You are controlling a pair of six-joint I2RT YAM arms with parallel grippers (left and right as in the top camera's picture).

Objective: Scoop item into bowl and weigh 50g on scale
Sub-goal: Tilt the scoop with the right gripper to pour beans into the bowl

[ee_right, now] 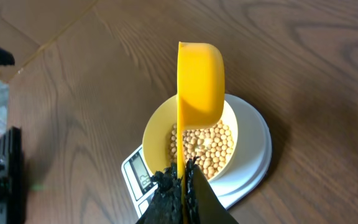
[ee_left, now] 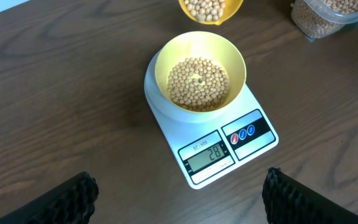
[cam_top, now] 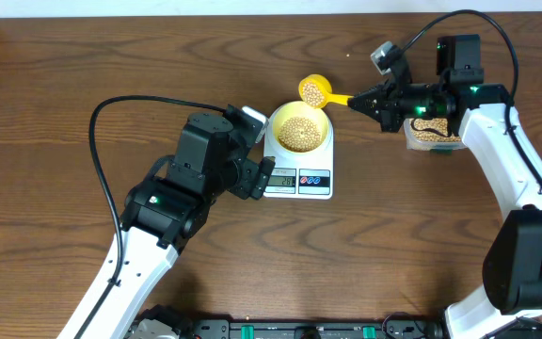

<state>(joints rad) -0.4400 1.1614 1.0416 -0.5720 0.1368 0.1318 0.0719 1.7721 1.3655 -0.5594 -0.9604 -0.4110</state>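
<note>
Many beans (ee_left: pixel 197 84) in bowl (ee_left: pixel 166 61) (on scale (ee_left: pixel 248 107)); right claw (ee_right: pixel 180 177) grips scoop (ee_right: pixel 201 81).

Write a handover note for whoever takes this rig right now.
Left gripper: open, empty, near the scale.
Right gripper: shut on the scoop handle. The scoop is loaded with beans and held just beyond the bowl.
Done: bowl sits on the scale, partly filled; display reads 28.
Left: tip in beans until it shows 50. The tub holds more.
</note>
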